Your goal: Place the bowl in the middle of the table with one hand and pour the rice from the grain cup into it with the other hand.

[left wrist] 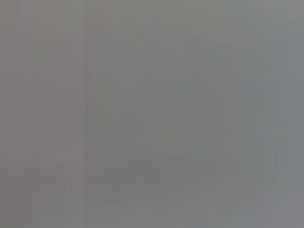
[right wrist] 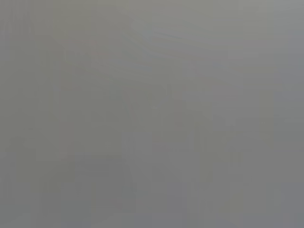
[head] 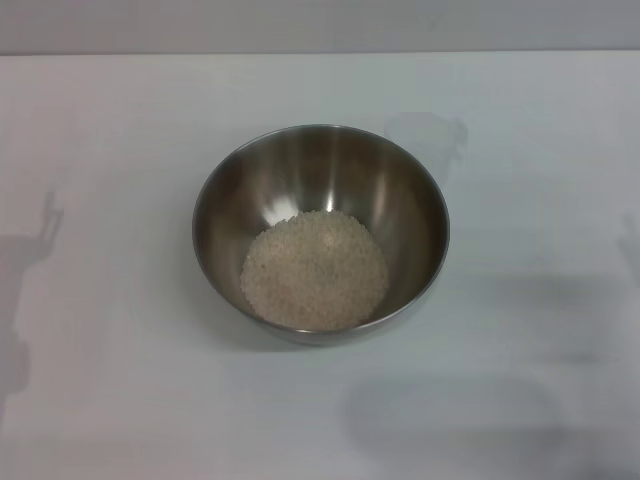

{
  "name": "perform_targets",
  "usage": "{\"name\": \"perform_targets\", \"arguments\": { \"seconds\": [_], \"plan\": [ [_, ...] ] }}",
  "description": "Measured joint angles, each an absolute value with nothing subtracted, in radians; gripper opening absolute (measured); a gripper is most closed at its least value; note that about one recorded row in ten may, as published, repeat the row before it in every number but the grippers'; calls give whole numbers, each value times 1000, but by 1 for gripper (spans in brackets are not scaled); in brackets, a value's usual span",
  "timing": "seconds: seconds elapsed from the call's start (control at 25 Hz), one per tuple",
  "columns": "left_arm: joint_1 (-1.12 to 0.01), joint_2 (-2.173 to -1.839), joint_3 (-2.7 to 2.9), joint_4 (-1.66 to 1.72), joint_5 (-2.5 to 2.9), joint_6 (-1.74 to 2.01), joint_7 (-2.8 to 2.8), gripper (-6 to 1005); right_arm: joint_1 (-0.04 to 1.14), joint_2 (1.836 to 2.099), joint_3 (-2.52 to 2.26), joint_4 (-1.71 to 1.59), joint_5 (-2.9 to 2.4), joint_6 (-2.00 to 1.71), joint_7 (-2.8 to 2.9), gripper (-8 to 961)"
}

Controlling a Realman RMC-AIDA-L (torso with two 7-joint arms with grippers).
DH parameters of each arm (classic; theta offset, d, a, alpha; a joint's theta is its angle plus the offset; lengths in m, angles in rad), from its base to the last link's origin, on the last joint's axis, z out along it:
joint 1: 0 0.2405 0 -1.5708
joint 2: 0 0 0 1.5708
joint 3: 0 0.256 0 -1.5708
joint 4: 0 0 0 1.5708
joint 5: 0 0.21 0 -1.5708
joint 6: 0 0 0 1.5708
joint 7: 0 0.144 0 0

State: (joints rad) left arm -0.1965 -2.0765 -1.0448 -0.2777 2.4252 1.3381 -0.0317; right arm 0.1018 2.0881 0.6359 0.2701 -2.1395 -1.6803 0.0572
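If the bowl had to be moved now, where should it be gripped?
Probably by the rim of the bowl, pinched from above at either side: it stands upright and open, its walls are smooth and rounded, and the rice lies low inside.

The bowl [head: 321,232] stands upright near the middle of the table [head: 110,400]. The rice [head: 314,270] lies inside it as 1 flat heap on the bottom, a little toward the near side. The inner wall above the rice is bare and shiny. Faint grey shadows fall on the table around the bowl.
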Motion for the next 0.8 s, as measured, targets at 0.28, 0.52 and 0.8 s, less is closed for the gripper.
{"name": "perform_targets", "arguments": {
  "seconds": [0.28,0.52,0.8],
  "plan": [
    [-177,-2079,-1044,-273,2418,1334,-27,828,64,2090,635,249,-2136,-1786,61,837],
    [-165,-2079,-1047,-274,2409,1328,-40,828,62,2091,634,237,-2134,-1811,61,837],
    [-166,-2077,-1048,-271,2405,1299,-75,828,64,2091,644,238,-2133,-1811,61,837]
  ]
}}
